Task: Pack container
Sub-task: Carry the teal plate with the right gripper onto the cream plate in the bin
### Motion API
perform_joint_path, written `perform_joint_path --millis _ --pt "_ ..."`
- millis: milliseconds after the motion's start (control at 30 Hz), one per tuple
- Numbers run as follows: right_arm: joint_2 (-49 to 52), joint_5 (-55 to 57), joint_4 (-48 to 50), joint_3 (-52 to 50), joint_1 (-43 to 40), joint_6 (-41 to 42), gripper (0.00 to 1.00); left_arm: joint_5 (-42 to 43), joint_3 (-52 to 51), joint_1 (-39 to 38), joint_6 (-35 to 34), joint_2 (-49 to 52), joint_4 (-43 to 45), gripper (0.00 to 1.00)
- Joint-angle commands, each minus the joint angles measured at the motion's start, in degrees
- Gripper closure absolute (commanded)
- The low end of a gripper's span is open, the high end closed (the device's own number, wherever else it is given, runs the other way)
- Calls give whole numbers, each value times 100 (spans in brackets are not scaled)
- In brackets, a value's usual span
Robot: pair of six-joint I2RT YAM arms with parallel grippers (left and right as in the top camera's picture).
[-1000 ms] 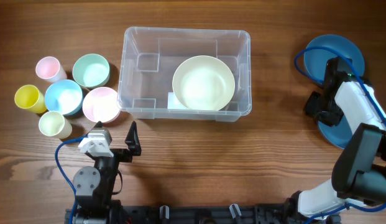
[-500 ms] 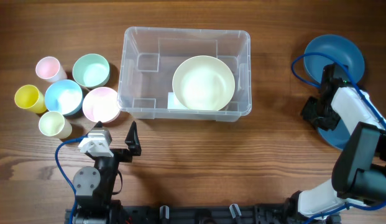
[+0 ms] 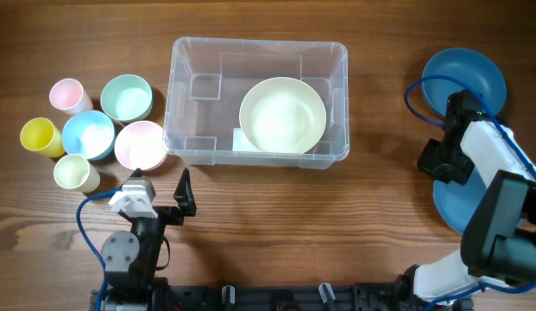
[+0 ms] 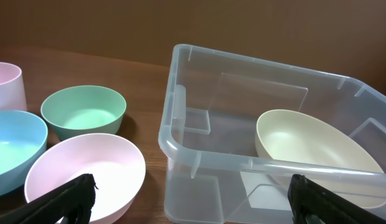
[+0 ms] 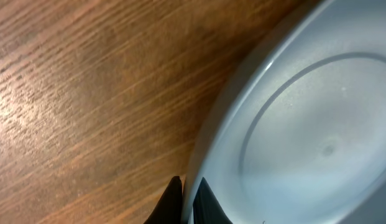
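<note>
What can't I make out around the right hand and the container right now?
- Right hand: overhead, its own body hides the fingers; right wrist view, the bottom edge cuts them off.
- Lower blue plate: overhead, mostly covered by the right arm.
- Container label: overhead, cream bowl covers most; print too small.

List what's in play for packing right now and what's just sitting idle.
In play: container, cream bowl inside it, blue plate pinched by the right hand.
Idle, likely next: mint bowl, blue bowl, pink bowl, pink cup, yellow cup, cream cup, other blue plate.
</note>
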Motion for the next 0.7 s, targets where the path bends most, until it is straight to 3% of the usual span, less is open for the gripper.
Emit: perform_joint_path --millis 0,100,333,500,667 --pt "-470 -584 -319 164 52 2 96 -37 -39 -24 131 -42 35 0" --pt "-1185 -1008 -586 584 229 -356 96 -35 -39 -26 131 -42 35 0" --pt "-2459 -1722 -942 2074 1145 -286 96 -35 -39 -26 133 -42 35 0" --pt "-2691 -1718 -754 2813 2669 -643 96 -35 -39 -26 131 -42 35 0" --pt "-2463 -1130 -208 2852 4256 -1082 96 -37 -39 -24 133 -42 35 0"
